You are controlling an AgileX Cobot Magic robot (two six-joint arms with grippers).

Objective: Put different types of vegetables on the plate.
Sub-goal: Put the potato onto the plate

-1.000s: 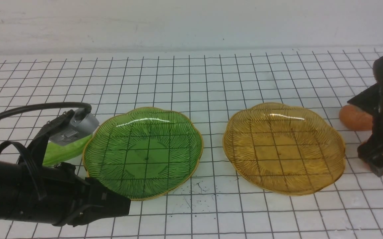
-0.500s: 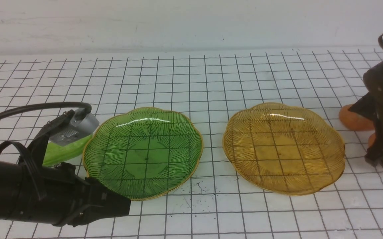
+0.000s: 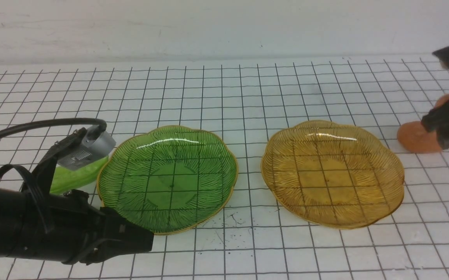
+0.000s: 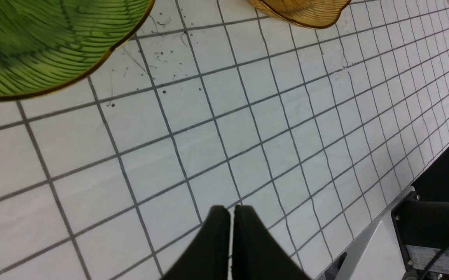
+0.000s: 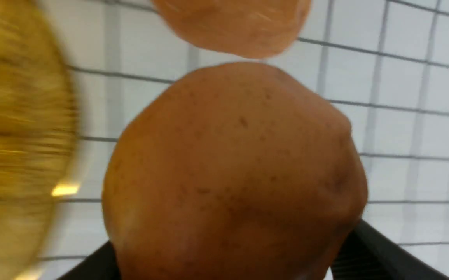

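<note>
right gripper (image 3: 445,130) risen, gripping speckled orange-brown potato (image 5: 232,175)

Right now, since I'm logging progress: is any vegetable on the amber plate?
No, the amber plate holds nothing; its whole ribbed bottom is bare.

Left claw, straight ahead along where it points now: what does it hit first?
Probably bare grid mat; the shut left claw aims into the gap between green plate and amber plate. Depth unclear.

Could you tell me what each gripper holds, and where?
The right gripper clamps one potato by its opposite sides; the left gripper, shut, holds nothing.
</note>
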